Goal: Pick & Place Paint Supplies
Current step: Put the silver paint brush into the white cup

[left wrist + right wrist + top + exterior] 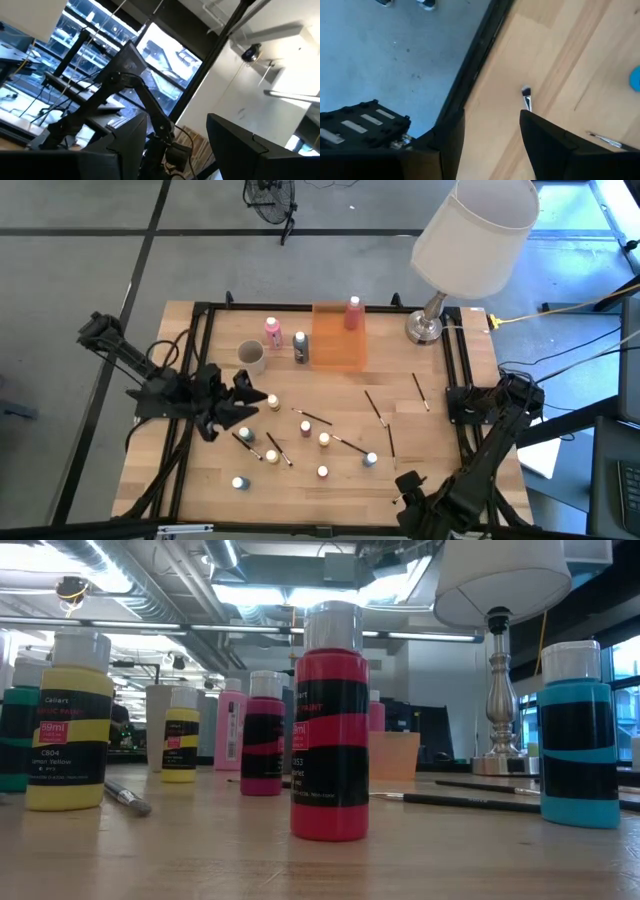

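While the left end effector (243,392) waits with fingers apart, the right end effector (404,485), released too, hovers over a thin dark brush (527,100) on the wooden tabletop (440,440), maybe to grab it.

Table (440,480) pale wood, matt, visible grain. Paint bottles (330,730) glossy plastic, paper labels. Lamp base (497,710) polished metal; shade (475,230) probably cloth.

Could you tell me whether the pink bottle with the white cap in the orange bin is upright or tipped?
Upright. The high view shows the pink bottle standing with its white cap upward inside the translucent orange bin.
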